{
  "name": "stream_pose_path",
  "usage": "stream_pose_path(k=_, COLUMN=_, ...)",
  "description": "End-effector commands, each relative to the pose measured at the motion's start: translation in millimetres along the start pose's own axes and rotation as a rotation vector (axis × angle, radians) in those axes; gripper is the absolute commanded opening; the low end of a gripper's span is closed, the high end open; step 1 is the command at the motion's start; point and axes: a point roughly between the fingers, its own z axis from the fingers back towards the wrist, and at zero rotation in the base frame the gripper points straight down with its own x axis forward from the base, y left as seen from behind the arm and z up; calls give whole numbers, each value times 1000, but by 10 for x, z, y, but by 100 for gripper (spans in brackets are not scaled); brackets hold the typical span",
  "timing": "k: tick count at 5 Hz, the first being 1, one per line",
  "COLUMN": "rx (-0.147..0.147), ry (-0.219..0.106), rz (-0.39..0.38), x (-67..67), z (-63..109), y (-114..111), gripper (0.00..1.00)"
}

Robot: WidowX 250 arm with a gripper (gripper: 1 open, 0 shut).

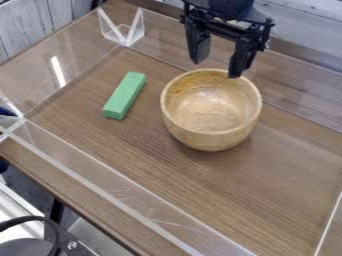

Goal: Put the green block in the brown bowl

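The green block (124, 95) lies flat on the wooden table, left of the brown bowl (211, 108). The bowl stands upright near the middle of the table and nothing shows inside it. My gripper (219, 55) hangs above the bowl's far rim, its dark fingers (242, 58) spread apart and pointing down. It is open with nothing between the fingers. The block is well to the left of and nearer the camera than the gripper, and apart from the bowl.
Clear acrylic walls (54, 70) run around the table's edges. A clear folded plastic stand (123, 30) sits at the back left corner. Dark wood table surface (201, 190) stretches in front of the bowl.
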Motion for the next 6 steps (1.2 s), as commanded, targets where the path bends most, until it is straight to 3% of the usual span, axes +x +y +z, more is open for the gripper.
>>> stream_pose_path(k=1, rx=3, ry=15, rz=13, x=-19, z=-44, y=81, gripper=100)
stream_pose_path(k=4, rx=8, ry=-9, rz=124, x=-202, z=-94, y=801, gripper=100)
stream_pose_path(k=6, rx=22, ry=-7, rz=165, x=-153, z=-224, y=1067, gripper=100)
